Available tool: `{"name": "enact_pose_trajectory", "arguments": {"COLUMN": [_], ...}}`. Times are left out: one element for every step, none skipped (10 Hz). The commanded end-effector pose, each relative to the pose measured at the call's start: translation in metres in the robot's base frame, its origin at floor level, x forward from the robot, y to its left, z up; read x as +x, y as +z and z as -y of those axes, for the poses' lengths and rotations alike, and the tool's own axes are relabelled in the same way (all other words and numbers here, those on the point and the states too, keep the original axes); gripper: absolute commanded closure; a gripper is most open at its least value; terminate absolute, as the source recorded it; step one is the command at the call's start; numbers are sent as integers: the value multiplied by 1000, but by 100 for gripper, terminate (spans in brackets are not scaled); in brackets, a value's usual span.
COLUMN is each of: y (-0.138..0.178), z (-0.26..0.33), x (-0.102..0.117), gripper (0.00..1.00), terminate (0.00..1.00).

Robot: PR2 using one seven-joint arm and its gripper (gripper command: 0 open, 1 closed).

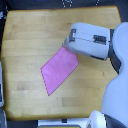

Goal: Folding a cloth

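The pink cloth (59, 70) lies flat on the wooden tabletop (30, 40), near its middle, as a slanted four-sided piece running from lower left to upper right. My gripper (65, 44) comes in from the exterior view's right and sits at the cloth's upper right corner. The fingertips are small and blurred, and the grey-white arm body (92, 42) covers much of them. I cannot tell whether the jaws are open or shut, or whether they touch the cloth.
The arm's large white shoulder (117, 95) fills the exterior view's right and lower right. Dark floor shows past the table's left edge (2, 75). Bare wood surrounds the cloth on its left and far sides.
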State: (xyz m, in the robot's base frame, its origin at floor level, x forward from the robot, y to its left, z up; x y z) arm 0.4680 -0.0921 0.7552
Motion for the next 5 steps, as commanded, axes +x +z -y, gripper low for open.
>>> {"name": "enact_pose_trajectory", "arguments": {"y": [-29,-32,-33,-33,-33], "z": [-4,-3,1,2,0], "x": [-9,-13,-18,-20,-22], "gripper": [0,0,0,0,100], "terminate": [0,0,0,0,0]}}
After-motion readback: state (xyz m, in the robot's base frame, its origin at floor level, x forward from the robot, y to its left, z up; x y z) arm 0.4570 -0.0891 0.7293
